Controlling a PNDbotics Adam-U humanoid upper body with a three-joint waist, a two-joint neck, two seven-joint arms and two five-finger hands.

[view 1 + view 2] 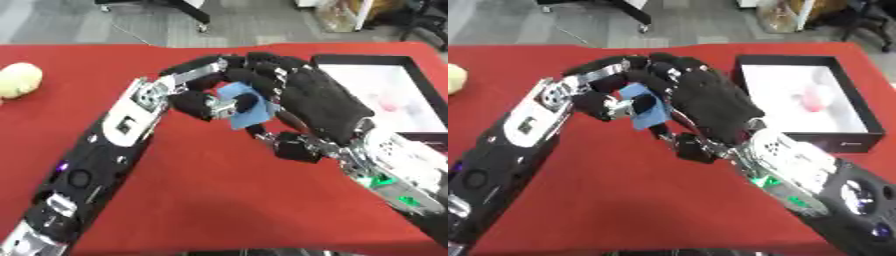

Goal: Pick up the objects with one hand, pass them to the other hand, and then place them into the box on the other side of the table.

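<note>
**Handover in progress above mid-table**

Table (219,210): red cloth, the largest item under my view. Both arms meet above its middle.

Box (855,107): black walls, white floor, at my right on the far half of the table. A pink thing (811,100) already lies inside; I cannot make out what it is.

Right hand (324,105): comes in from the lower right, its back toward the camera, fingers curled over the top of the block and against the left hand's fingers. I cannot tell whether it has real purchase on the block yet or only covers it.

Left hand (197,97): comes in from the lower left, fingers and thumb curled round, pinching the block from its side.

Block (248,112): a small blue piece, flat-faced, held off the table between the two hands, well apart from the box.

Yellow thing (17,80): rounded, pale, at the table's far left edge, untouched, probably waiting its turn.

Step in hand, as I judge it: the pass itself, left to right. The pick-up looks done; the placing is not.

Next move calls for: the right hand closing onto the block before the left lets go, then the left backing away cleanly, then a carry right and over the near wall of the box. I would watch the release, since so much of the block is hidden by fingers that a slip could go unseen
</note>
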